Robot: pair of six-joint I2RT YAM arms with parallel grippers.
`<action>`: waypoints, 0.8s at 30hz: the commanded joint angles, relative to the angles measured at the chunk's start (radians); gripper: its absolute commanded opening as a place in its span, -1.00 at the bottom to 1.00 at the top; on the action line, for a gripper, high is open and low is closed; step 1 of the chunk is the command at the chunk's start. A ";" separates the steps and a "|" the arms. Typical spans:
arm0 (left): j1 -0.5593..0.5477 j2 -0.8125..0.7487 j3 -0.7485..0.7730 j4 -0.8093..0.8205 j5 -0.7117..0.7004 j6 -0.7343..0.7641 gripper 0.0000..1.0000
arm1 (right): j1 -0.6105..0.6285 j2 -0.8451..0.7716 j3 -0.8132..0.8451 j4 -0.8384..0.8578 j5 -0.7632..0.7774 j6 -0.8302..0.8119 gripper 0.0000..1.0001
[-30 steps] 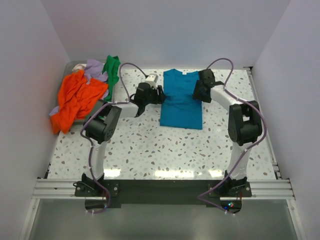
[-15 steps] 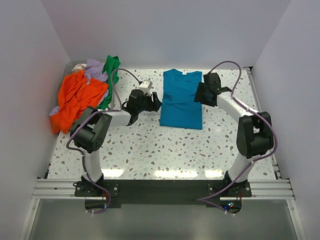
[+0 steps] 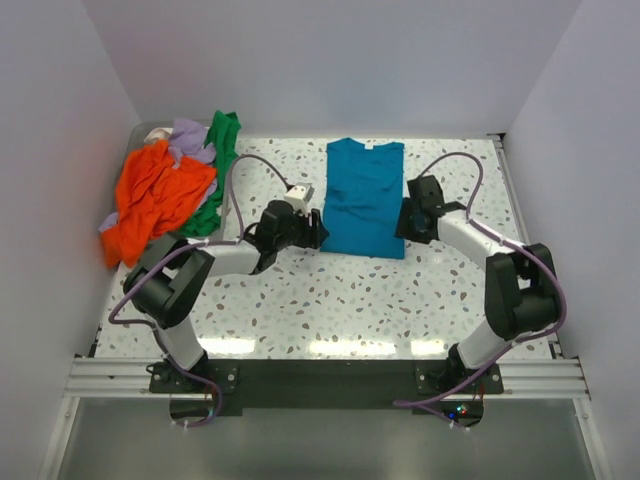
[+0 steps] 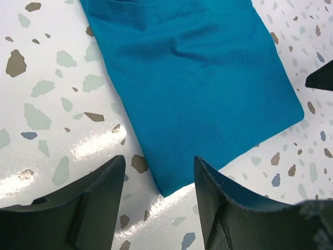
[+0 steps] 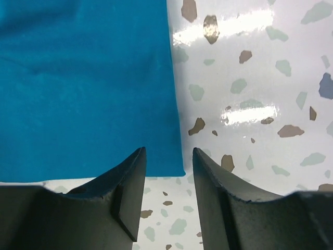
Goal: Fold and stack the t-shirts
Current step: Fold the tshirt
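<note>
— What lies around the two tools?

— The white speckled terrazzo table [image 3: 300,300] under both of them. Well off to the left of the left tool [image 4: 158,165], and farther back, is a loose heap. It holds a crumpled bright orange t-shirt [image 3: 150,200], with a green t-shirt [image 3: 222,140] and a pale lavender t-shirt [image 3: 188,135] bunched behind it. A grey-purple cable [image 3: 245,160] loops up behind the left tool, apart from the cloth. In the left wrist view, the dark tip of the right tool [image 5: 169,153] shows past the shirt's other near corner.

— And the shirt between them?

— A teal-blue cotton t-shirt [image 3: 364,195], lying flat as a long rectangle with its sleeves tucked out of sight. The collar is at the end far from both tools. The cloth is smooth except for a few shallow creases across the middle.

— Where does it sit against each tool?

— Its near left corner points into the gap between the left tool's fingers. Its right edge runs down into the gap of the right tool, with the near right corner just between those fingers.

— Are they gripping it?

— No. Both tools stand with their fingers parted, the left wider than the right, and neither has hold of anything. I cannot tell whether the fingertips touch the cloth.
</note>
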State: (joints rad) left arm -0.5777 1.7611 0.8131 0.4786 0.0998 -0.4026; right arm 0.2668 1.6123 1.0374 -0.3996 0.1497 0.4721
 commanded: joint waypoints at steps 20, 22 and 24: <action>-0.037 -0.040 -0.022 -0.058 -0.049 0.024 0.15 | 0.015 0.037 -0.105 0.071 -0.062 0.011 -0.34; -0.042 -0.037 -0.014 -0.069 -0.057 0.025 0.15 | 0.015 0.041 -0.106 0.076 -0.075 0.008 -0.38; -0.045 -0.032 -0.011 -0.077 -0.063 0.025 0.15 | 0.015 0.049 -0.108 0.073 -0.076 0.008 -0.44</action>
State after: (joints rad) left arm -0.6125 1.7241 0.7898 0.4137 0.0525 -0.3992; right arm 0.2771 1.6512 0.9279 -0.3580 0.0975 0.4782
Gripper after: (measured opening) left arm 0.578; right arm 0.290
